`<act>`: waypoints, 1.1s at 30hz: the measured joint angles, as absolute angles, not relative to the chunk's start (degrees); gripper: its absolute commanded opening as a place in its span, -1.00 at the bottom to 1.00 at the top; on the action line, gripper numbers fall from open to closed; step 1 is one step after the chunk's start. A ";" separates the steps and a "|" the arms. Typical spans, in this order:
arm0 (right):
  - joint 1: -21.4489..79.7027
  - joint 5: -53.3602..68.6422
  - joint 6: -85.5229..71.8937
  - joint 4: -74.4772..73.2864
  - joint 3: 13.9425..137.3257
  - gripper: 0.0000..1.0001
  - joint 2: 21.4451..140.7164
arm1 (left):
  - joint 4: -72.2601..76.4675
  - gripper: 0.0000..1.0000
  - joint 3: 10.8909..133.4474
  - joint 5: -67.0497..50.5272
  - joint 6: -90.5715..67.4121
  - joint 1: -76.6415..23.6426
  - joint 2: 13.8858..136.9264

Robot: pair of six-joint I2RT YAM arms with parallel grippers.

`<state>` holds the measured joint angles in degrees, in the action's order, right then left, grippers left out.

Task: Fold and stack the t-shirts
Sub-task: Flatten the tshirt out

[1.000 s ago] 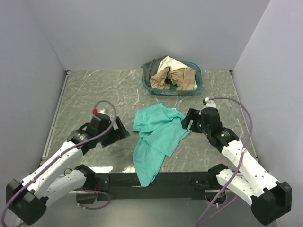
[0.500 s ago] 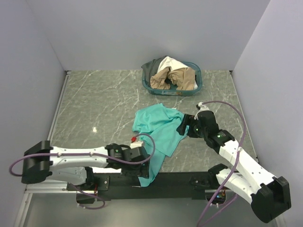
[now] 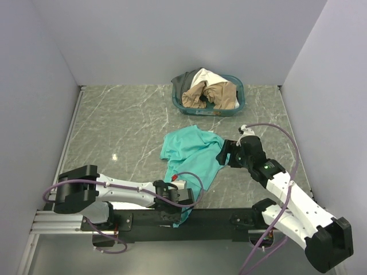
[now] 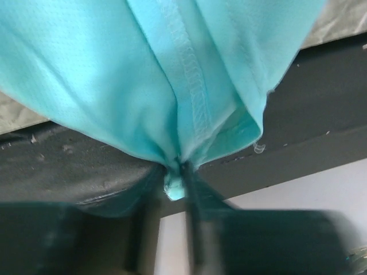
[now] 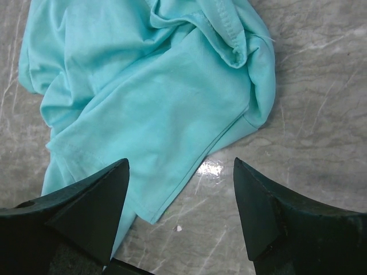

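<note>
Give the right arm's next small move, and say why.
Probably lower the right fingers onto the edge of the teal shirt below them and close. They stand open over that edge, while the left fingers pinch its hem at the near edge of the table; a second grip would let both spread it.

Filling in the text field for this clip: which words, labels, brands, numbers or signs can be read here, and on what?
None readable. The teal-green t-shirt shows only plain cloth and stitched hems, no tag or print. The teal-blue basket and the heaped t-shirts in it carry nothing legible; any marking there is too small to tell.
</note>
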<state>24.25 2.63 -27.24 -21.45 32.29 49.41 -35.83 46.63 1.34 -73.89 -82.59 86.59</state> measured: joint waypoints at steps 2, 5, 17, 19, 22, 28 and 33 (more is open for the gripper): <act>24.53 2.26 -27.05 -21.87 32.05 0.58 48.93 | -36.53 -0.99 46.87 1.56 -74.78 -82.67 86.63; 26.11 1.30 -26.98 -22.39 31.68 0.58 48.77 | -39.07 -0.99 47.99 3.14 -75.50 -82.83 86.63; 51.66 -5.48 -32.93 -23.77 33.26 0.41 61.52 | -51.33 -0.99 48.45 15.14 -79.64 -68.10 78.91; 54.24 -6.79 -34.24 -24.08 34.96 0.33 64.97 | -51.72 -0.99 47.40 15.46 -79.29 -66.96 75.94; 56.18 -7.75 -35.46 -23.86 37.58 0.22 69.95 | -51.75 -0.99 46.28 15.49 -78.78 -66.57 72.84; 59.66 -8.56 -36.75 -23.51 40.97 0.17 76.47 | -51.27 -0.99 44.97 15.29 -78.72 -66.37 72.53; 60.62 -9.10 -38.15 -24.03 41.39 0.16 80.12 | -50.19 -0.99 43.48 14.87 -78.72 -66.15 72.51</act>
